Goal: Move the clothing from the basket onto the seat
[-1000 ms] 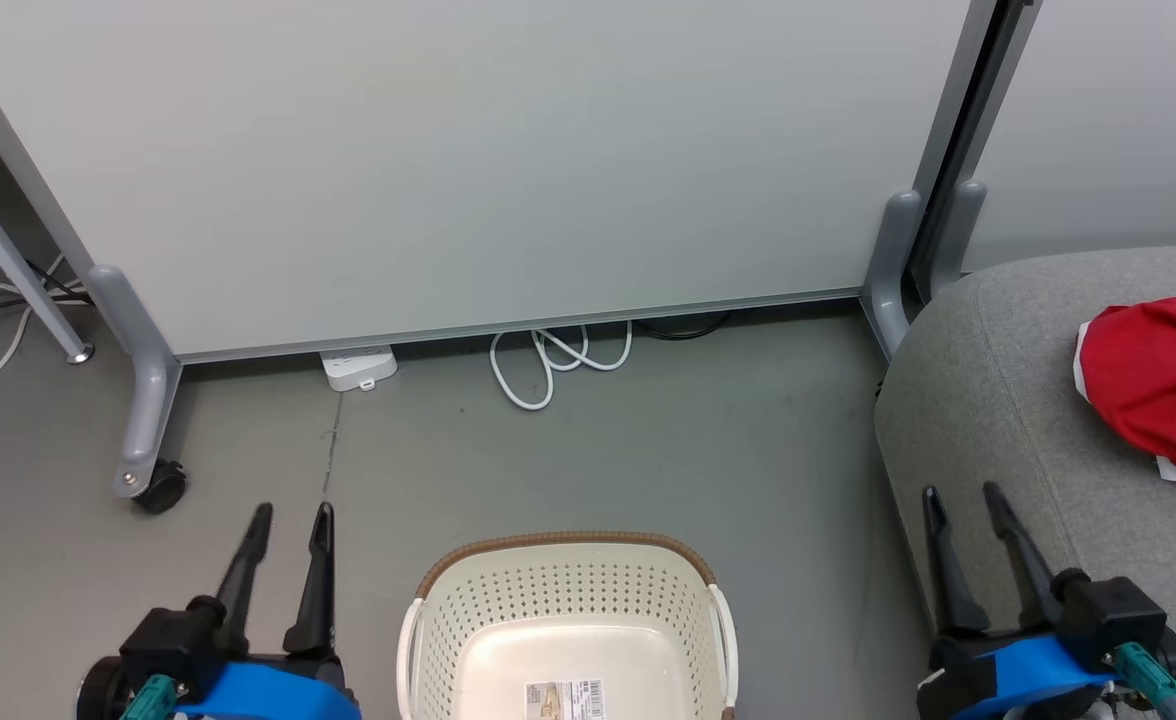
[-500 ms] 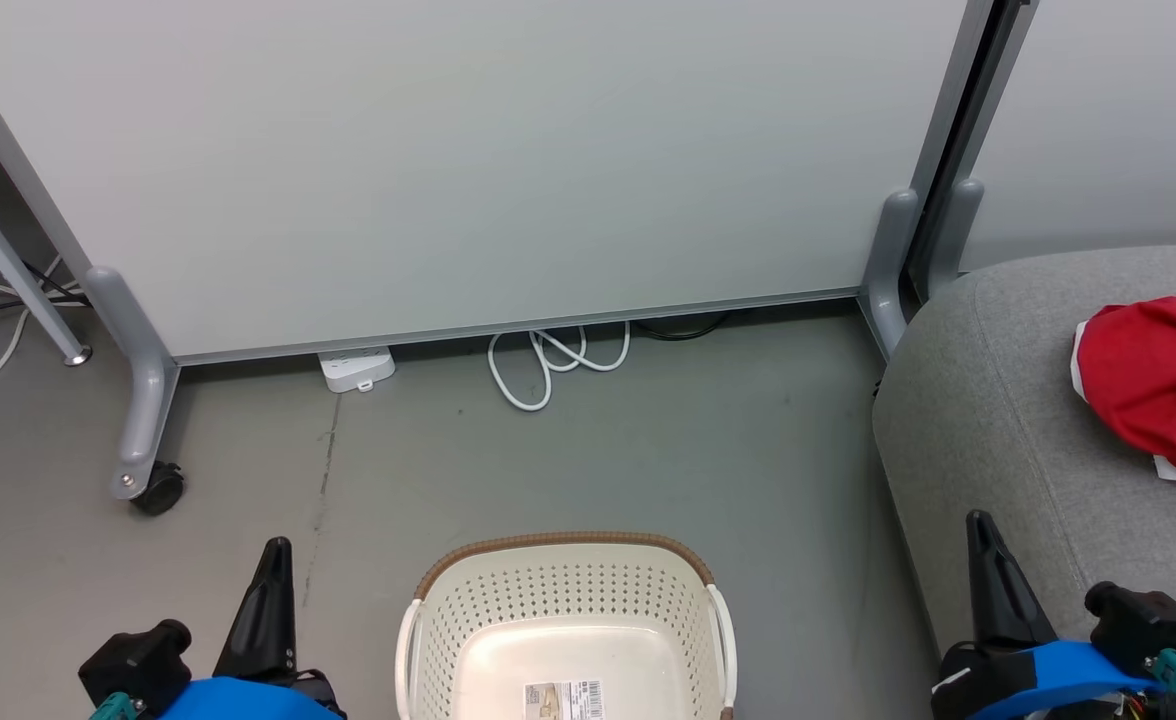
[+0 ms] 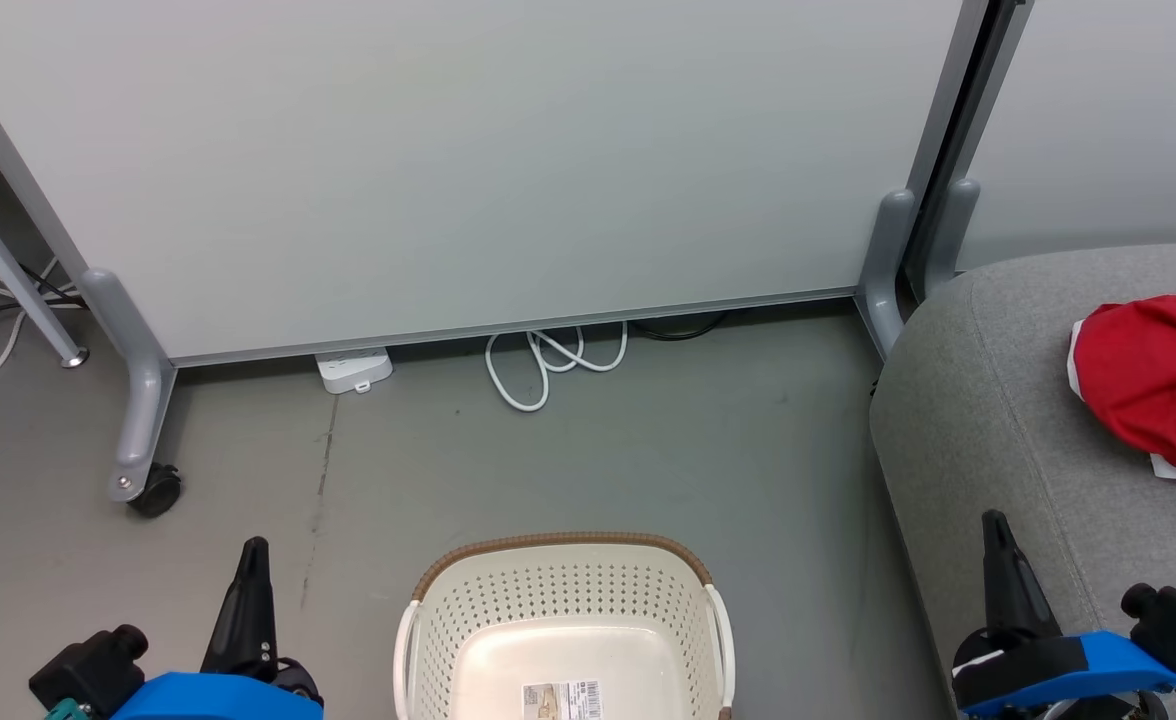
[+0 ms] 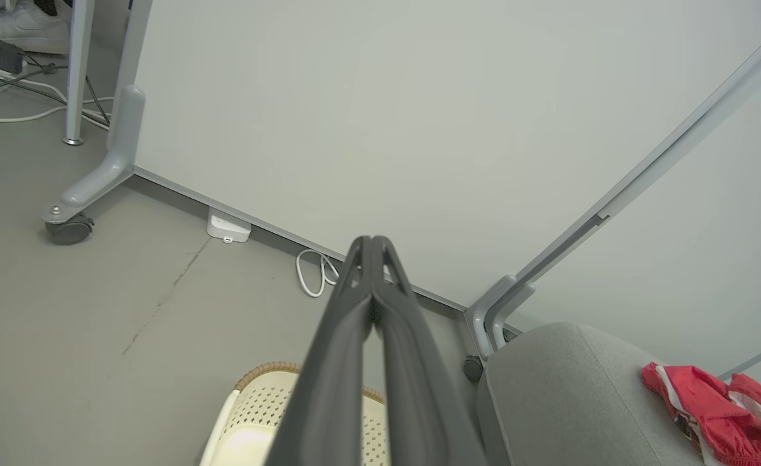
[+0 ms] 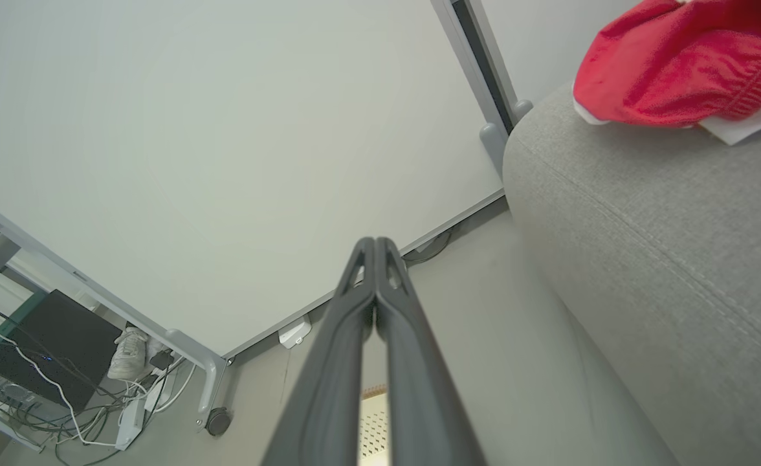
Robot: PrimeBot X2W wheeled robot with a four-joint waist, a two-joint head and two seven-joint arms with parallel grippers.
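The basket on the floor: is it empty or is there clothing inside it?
Empty, as far as it shows: the basket has a bare bottom with just a label sticker. The red clothing lies on the seat.

Red clothing [image 3: 1153, 375] on seat [image 3: 978, 400] (basket [image 3: 563, 590] seemingly empty).

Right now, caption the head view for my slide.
Basket looks empty, red clothing on grey seat, left hand and right hand shut.

The basket [image 3: 558, 590] is showing smooth, faintly glossy cream plastic with a brown woven-look rim. The seat [image 3: 988, 400] is wearing matt, coarse grey woven cloth. The clothing [image 3: 1153, 385] is looking soft and fuzzy, red fabric; the floor [image 3: 648, 440] is lying smooth and matt
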